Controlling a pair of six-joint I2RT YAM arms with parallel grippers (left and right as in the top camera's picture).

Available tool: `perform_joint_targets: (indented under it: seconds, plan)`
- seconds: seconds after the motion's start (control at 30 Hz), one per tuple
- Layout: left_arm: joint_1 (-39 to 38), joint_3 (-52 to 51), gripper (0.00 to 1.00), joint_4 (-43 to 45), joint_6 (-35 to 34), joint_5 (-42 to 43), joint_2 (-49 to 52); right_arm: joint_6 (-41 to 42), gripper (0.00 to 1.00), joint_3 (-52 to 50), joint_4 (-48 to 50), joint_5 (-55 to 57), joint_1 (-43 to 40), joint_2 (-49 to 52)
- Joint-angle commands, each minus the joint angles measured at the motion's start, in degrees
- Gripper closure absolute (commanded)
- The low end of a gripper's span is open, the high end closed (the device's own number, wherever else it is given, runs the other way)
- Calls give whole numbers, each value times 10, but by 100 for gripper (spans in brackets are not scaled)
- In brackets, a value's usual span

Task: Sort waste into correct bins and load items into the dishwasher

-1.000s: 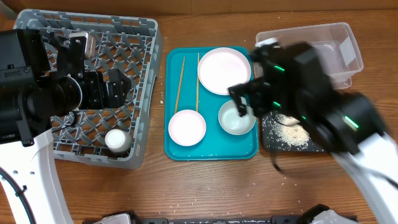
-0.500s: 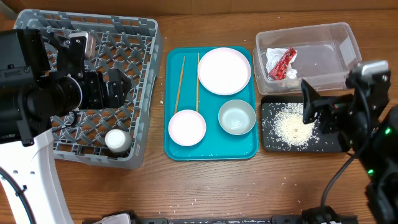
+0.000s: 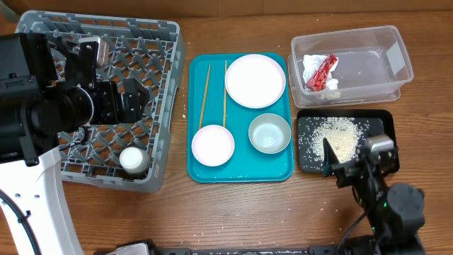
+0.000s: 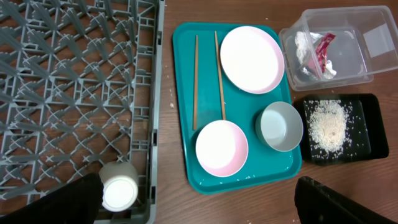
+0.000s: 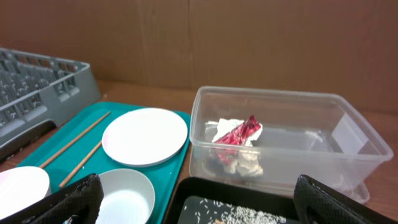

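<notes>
right gripper apart | left gripper apart | pale green bowl left of right gripper: likely light, rigid, slick; pinch rim

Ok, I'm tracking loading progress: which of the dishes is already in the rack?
The small white cup, in the grey rack's front row. The plate, pink bowl and green bowl sit on the teal tray.

The red wrapper and crumpled napkin lie in the clear tub; the rice is piled in the black tray beside it. The white cup sits at the grey rack's edge, while the plate, pink bowl, green bowl and two chopsticks lie between rack and tub.
</notes>
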Motion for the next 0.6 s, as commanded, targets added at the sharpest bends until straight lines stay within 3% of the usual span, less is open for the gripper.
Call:
perform_joint_targets:
  seconds: [0.0,0.23,0.57]
  plan:
    - [-4,0,0,-1,16,-2,2,-1,0,-52,26,-5,-3,-59]
    - [-4,0,0,-1,16,-2,2,-1,0,-142,56,-14,-3,-154]
    - [-4,0,0,-1,16,-2,2,-2,0,-214,147,-12,0,-158]
